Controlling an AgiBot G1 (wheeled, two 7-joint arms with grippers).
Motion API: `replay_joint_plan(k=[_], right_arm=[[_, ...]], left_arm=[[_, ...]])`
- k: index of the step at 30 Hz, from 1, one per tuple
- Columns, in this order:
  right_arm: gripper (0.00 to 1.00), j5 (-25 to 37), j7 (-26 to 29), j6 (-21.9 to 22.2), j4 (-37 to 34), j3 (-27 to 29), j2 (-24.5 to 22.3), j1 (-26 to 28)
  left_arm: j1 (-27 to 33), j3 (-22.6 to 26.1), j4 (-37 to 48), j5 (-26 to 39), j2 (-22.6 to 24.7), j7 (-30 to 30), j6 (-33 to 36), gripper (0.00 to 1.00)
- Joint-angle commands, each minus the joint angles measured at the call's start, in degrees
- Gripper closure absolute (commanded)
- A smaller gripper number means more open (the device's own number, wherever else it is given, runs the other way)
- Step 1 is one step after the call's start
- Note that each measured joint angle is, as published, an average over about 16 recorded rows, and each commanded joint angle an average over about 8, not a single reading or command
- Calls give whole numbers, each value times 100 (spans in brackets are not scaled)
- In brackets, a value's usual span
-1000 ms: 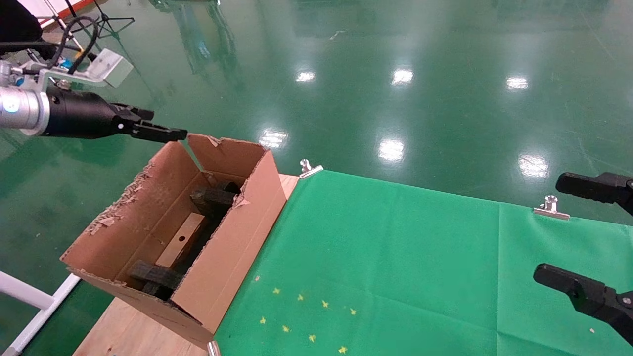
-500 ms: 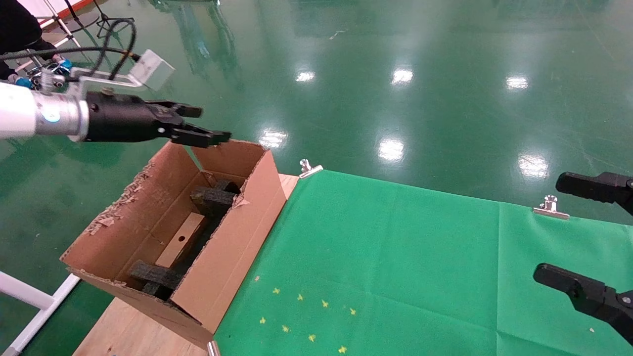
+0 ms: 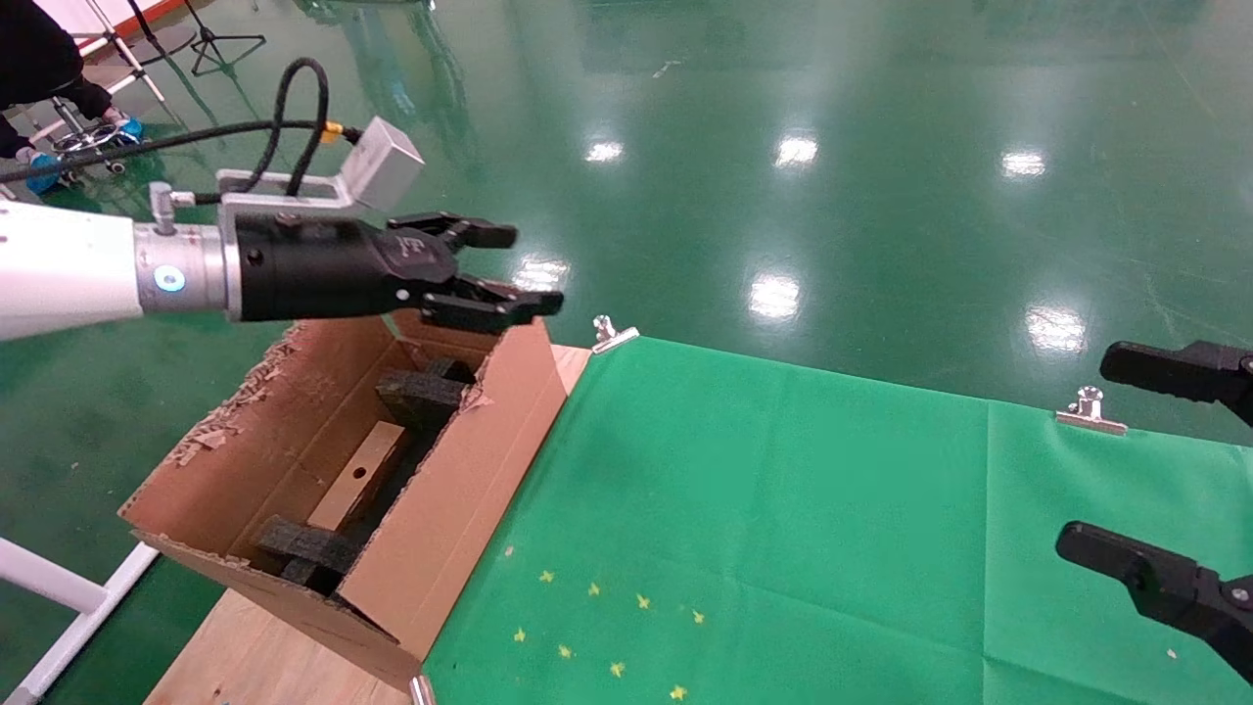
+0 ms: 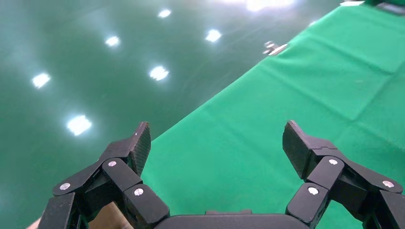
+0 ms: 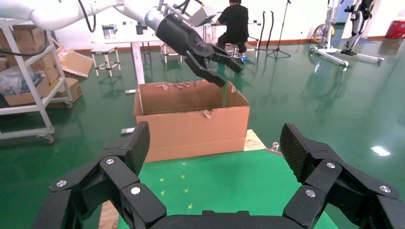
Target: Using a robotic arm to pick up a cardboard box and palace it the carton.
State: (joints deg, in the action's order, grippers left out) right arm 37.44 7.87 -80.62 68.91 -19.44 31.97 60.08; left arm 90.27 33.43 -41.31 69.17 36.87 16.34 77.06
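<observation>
My left robotic arm (image 3: 88, 269) reaches in from the left. Its gripper (image 3: 527, 270) is open and empty, hovering just above the far end of the carton (image 3: 460, 490). The carton is large and brown with ragged flaps. It stands open at the table's left end with black foam inserts (image 3: 421, 392) and a tan strip inside. In the left wrist view the open gripper (image 4: 216, 143) looks down on green cloth. My right gripper (image 3: 1091, 450) is open and empty at the right edge, also seen in its wrist view (image 5: 215, 143). The cardboard box is in view there.
A green cloth (image 3: 783, 509) covers the table, held by metal clips (image 3: 612, 333) (image 3: 1089, 411), with small yellow star marks (image 3: 607, 617) near the front. Bare wood (image 3: 245, 656) shows under the carton. A white frame (image 3: 59, 587) stands at the left. The right wrist view shows a person (image 5: 236, 24) behind.
My left arm has swung to the right, from left of the carton to above its far end, and its wrist has turned. The right arm has not moved.
</observation>
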Motion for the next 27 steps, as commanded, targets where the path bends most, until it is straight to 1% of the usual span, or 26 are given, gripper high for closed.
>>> replay_joint_plan(k=[1,27], right_arm=[[0,0,0,0,0,0,0,0],[0,0,0,0,0,0,0,0]], left_arm=[[-168,-102,-188,-159,-11,-33,50,0],[-2437,-1478,-2739,-2319,-157,-474,733,0]])
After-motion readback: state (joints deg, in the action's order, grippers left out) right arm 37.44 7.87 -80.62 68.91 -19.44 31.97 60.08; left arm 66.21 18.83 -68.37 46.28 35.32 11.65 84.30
